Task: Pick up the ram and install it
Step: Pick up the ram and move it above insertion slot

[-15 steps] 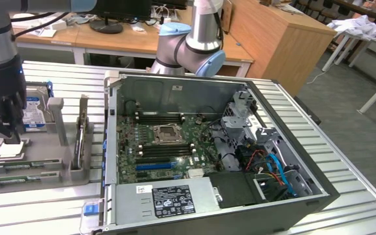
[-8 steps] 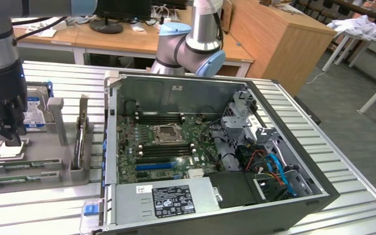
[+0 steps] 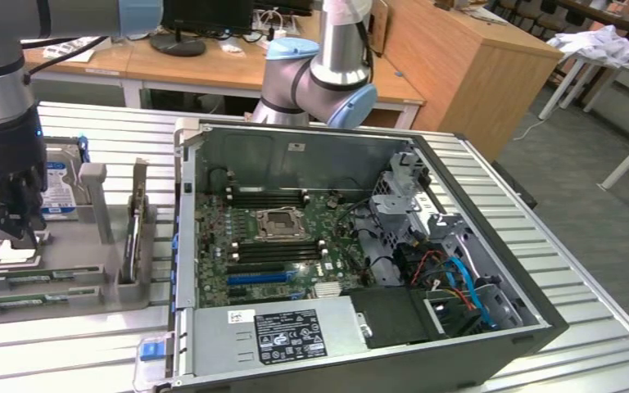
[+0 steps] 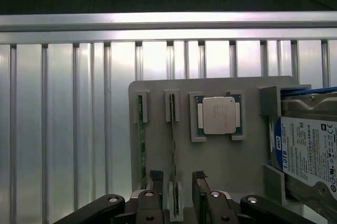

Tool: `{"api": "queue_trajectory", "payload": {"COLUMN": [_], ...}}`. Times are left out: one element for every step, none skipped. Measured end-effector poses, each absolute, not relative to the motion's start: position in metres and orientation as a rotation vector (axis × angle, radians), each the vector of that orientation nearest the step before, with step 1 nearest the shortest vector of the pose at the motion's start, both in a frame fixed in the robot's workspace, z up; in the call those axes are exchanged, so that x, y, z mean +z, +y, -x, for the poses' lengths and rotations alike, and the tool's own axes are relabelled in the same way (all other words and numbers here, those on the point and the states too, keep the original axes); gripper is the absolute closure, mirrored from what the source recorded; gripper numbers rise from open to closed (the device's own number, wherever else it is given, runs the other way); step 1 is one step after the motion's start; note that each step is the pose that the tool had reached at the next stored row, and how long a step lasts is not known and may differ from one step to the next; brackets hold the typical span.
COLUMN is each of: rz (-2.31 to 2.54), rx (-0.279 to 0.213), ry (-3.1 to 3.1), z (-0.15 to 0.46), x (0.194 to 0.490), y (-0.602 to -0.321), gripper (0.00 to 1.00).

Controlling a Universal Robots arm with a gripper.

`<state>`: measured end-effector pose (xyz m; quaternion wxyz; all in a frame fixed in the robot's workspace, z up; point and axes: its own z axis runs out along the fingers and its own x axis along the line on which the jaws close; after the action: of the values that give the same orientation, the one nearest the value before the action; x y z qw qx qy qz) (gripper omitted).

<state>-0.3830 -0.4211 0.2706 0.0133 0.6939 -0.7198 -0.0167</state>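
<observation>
Your gripper (image 4: 177, 176) is released, with its jaws wide on either side of the ram (image 4: 172, 140), and it grasps nothing. The ram stands on edge in its slot of the grey holder (image 4: 226, 166) on the desk (image 4: 63, 119), nearer to one finger. A second stick (image 4: 140, 145) is just beside it. If the jaws close off-centre, the ram may tilt, or a finger may catch that neighbour.

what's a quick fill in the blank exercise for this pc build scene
1. The pincer has its jaws ___ on either side of the ram.
2. The ram stands in a grey holder, outside the computer ___.
3. The holder rests on a ribbed metal ___.
Missing: open; case; table.
</observation>
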Motion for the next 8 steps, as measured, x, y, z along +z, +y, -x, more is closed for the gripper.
{"api": "queue_trajectory", "payload": {"rz": [-2.162,-2.162,-2.162,-2.162,-2.162,-2.163,-2.163,-2.163], "rx": [-0.052,-0.052,-0.052,-0.052,-0.052,-0.052,-0.052,-0.052], "ry": [-2.242,-2.242,-2.242,-2.242,-2.242,-2.241,-2.241,-2.241], "z": [0.3830,0.3830,0.3830,0.3831,0.3831,0.3831,0.3831,0.3831], "x": [0.2698,0.2690,0.2683,0.2675,0.2669,0.2662,0.2656,0.2651], "y": [-0.4211,-0.4211,-0.4211,-0.4211,-0.4211,-0.4211,-0.4211,-0.4211], "gripper": [0.64,0.64,0.64,0.64,0.64,0.64,0.64,0.64]}}
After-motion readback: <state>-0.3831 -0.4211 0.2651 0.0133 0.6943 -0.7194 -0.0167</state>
